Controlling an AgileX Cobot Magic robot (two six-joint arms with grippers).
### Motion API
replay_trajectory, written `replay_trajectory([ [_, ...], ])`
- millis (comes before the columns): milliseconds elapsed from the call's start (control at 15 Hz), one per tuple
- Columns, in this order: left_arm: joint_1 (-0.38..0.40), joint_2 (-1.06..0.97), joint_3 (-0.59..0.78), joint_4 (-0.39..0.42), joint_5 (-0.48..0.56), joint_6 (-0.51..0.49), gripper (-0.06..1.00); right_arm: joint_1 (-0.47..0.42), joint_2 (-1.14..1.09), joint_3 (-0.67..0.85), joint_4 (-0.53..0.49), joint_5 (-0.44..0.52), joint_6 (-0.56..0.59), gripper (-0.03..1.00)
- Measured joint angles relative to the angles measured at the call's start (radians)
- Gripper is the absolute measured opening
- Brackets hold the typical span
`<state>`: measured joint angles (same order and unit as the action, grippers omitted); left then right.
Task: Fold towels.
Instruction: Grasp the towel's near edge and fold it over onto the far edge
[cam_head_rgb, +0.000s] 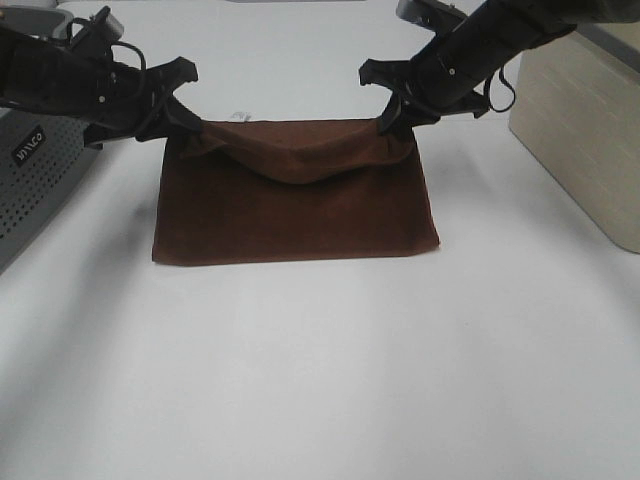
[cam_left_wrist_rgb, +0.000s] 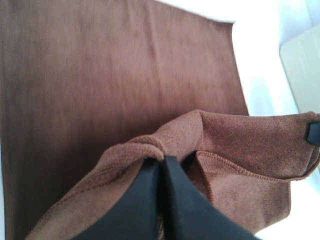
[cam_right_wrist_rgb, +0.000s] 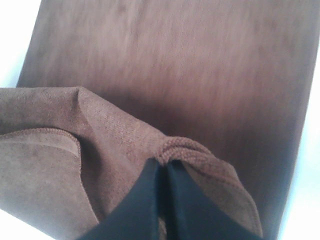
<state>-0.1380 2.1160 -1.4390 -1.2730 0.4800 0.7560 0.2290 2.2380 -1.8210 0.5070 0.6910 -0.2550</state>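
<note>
In the wrist views, left gripper and right gripper pinch towel hems.

White table — brown towel lies on it (beige box at right).

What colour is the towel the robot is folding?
The towel is plain dark reddish-brown, with no pattern. The high camera view shows it best.

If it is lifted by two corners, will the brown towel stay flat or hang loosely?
Probably floppy: the towel sags between the left gripper and right gripper. Likely not slippery: its fuzzy cloth is bunched in shut jaws.
</note>
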Motion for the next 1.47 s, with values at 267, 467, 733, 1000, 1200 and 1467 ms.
replay_trajectory([
  [267, 0.000, 0.139, -0.226, 0.000, -0.070, 0.000, 0.00, -0.030, 0.148, -0.277, -0.062, 0.013, 0.043, 0.00],
  [467, 0.000, 0.278, -0.399, -0.001, -0.098, 0.000, 0.00, -0.048, 0.272, -0.424, -0.074, -0.018, 0.042, 0.00],
  [733, 0.000, 0.399, -0.511, -0.001, -0.179, 0.000, 0.00, -0.048, 0.383, -0.483, -0.088, -0.130, 0.016, 0.00],
  [1000, 0.000, 0.414, -0.516, -0.001, -0.217, 0.003, 0.18, -0.048, 0.393, -0.486, -0.088, -0.176, 0.015, 0.16],
  [1200, 0.000, 0.414, -0.516, -0.001, -0.187, 0.016, 0.70, -0.048, 0.393, -0.486, -0.089, -0.180, 0.016, 0.73],
  [1467, 0.015, 0.402, -0.516, 0.080, -0.039, 0.019, 0.94, -0.048, 0.368, -0.486, -0.097, -0.020, 0.016, 0.87],
])
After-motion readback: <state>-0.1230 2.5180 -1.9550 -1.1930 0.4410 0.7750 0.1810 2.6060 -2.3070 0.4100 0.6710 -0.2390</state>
